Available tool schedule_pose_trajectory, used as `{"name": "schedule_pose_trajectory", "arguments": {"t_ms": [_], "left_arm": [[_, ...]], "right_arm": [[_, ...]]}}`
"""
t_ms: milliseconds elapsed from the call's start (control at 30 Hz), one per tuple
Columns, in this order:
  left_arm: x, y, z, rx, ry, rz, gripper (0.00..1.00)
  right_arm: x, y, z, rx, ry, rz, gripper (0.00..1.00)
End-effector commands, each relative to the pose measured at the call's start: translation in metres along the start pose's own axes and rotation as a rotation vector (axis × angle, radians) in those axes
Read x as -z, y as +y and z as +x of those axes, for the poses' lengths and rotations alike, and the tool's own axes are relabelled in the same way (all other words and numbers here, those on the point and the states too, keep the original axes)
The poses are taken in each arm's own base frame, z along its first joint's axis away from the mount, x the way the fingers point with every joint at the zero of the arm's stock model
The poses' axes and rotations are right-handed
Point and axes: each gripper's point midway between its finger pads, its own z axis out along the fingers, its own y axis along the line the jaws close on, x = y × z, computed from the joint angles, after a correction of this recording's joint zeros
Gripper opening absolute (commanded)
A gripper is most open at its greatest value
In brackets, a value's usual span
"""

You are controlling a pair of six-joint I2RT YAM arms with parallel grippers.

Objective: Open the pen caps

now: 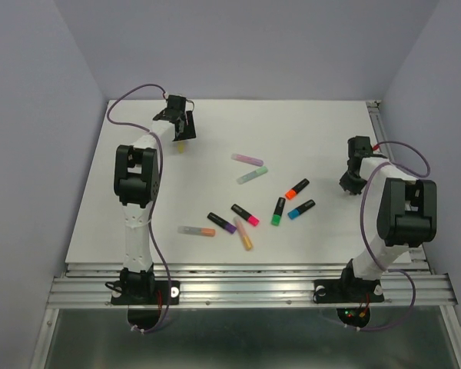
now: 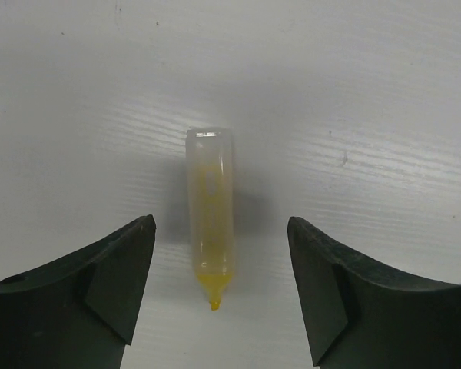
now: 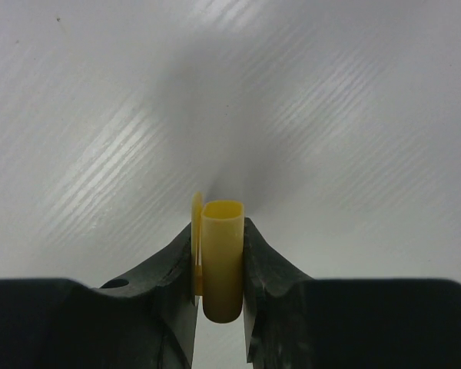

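On the far left of the table, the yellow pen lies with its tip bare between the wide-open jaws of my left gripper, not touching either. Near the right edge, my right gripper is pinched closed around the yellow cap. I judge one pen done. The other nine pens mid-table look capped and remain to do.

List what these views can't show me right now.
- Top view: yellow cap hidden beneath the right gripper.
- Top view: yellow pen mostly hidden by the left gripper.
- Top view: middle pens too small to judge cap seating.
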Motion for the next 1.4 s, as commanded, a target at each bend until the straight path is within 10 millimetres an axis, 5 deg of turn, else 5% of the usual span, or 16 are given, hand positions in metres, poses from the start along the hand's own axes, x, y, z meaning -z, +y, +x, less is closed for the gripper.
{"name": "schedule_pose_trajectory", "arguments": {"t_ms": [0, 200, 367, 467, 567, 767, 900, 933, 1033, 1133, 1367], "left_arm": [[0.042, -0.006, -0.042, 0.027, -0.095, 0.063, 0.83], [0.086, -0.010, -0.047, 0.091, -0.154, 0.143, 0.91], [0.109, -0.006, -0.019, 0.147, -0.159, 0.185, 0.91], [0.120, -0.004, -0.004, 0.178, -0.149, 0.202, 0.91], [0.127, -0.007, 0.011, 0.189, -0.122, 0.237, 0.91], [0.145, -0.021, 0.030, 0.193, -0.104, 0.300, 0.92], [0.157, -0.034, 0.044, 0.172, -0.095, 0.323, 0.97], [0.162, -0.040, 0.050, 0.160, -0.089, 0.326, 0.96], [0.172, -0.043, 0.057, 0.163, -0.097, 0.283, 0.97], [0.181, -0.041, 0.077, 0.190, -0.060, 0.199, 0.97], [0.207, -0.008, 0.174, 0.358, 0.204, 0.005, 0.97]], "right_arm": [[0.009, -0.013, 0.003, -0.017, -0.018, 0.028, 0.08], [0.009, -0.014, 0.014, -0.013, 0.006, 0.007, 0.16], [0.009, -0.007, 0.021, -0.002, 0.029, -0.049, 0.15], [0.009, -0.007, 0.023, 0.002, 0.039, -0.046, 0.23], [0.009, -0.007, 0.026, 0.007, 0.048, -0.053, 0.45], [0.023, 0.002, 0.019, 0.008, 0.024, -0.132, 0.71], [0.039, 0.008, 0.007, 0.021, -0.021, -0.199, 0.79], [0.046, 0.010, 0.003, 0.028, -0.041, -0.223, 0.97], [0.056, 0.011, -0.005, 0.043, -0.074, -0.251, 1.00], [0.069, 0.015, -0.007, 0.057, -0.098, -0.310, 1.00], [0.097, 0.025, -0.014, 0.039, -0.181, -0.454, 1.00]]}}
